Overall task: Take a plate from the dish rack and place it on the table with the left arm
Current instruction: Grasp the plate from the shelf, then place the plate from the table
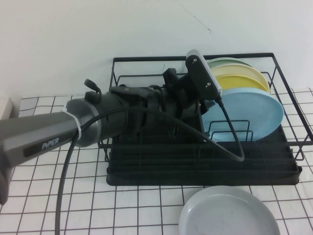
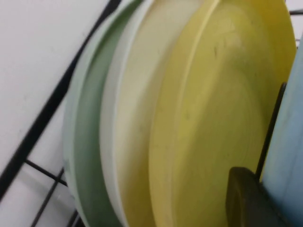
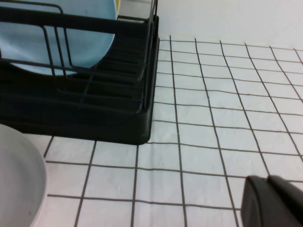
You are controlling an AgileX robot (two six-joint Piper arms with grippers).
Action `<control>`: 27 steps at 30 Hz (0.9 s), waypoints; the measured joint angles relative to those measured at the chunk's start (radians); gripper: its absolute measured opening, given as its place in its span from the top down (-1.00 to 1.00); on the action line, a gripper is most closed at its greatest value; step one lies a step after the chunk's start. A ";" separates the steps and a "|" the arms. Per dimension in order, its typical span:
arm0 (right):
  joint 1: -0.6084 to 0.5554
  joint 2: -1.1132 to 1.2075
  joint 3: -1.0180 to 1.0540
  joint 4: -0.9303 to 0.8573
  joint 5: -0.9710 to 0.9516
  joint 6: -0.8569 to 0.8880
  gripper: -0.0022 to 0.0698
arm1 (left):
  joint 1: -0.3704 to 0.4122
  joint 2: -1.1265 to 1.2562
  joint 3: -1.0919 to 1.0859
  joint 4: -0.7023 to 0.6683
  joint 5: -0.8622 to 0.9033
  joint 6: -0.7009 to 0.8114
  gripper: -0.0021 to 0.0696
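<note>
The light blue plate (image 1: 249, 115) stands upright at the front of the row in the black dish rack (image 1: 205, 169). My left arm (image 1: 98, 122) reaches into the rack from the left, and its camera block hides the gripper in the high view. In the left wrist view my left gripper (image 2: 267, 182) is shut on the blue plate's (image 2: 291, 142) rim, with one finger (image 2: 246, 198) between it and the yellow plate (image 2: 213, 118). The other finger is hidden. My right gripper (image 3: 272, 203) hangs shut over the table (image 3: 213, 118), right of the rack.
Behind the blue plate stand a yellow plate (image 1: 244, 78) and a pale green one (image 1: 227, 62). A pale grey plate (image 1: 227, 213) lies flat on the table in front of the rack. The rack's wire sides (image 1: 288, 83) rise around the plates. Tiled table (image 1: 39, 205) spreads left of the rack.
</note>
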 joint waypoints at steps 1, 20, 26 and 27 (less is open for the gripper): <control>0.000 0.000 0.000 0.000 0.000 0.000 0.95 | 0.000 -0.007 -0.002 0.000 0.002 0.000 0.72; 0.000 0.000 0.000 0.000 0.000 0.000 0.95 | 0.000 -0.309 -0.022 0.004 0.019 -0.344 0.72; 0.000 0.000 0.000 0.000 0.000 0.005 0.95 | 0.002 -0.357 -0.020 0.205 0.265 -0.751 0.72; 0.000 0.000 0.000 0.000 0.000 0.007 0.95 | 0.002 -0.359 -0.020 0.272 0.323 -0.838 0.72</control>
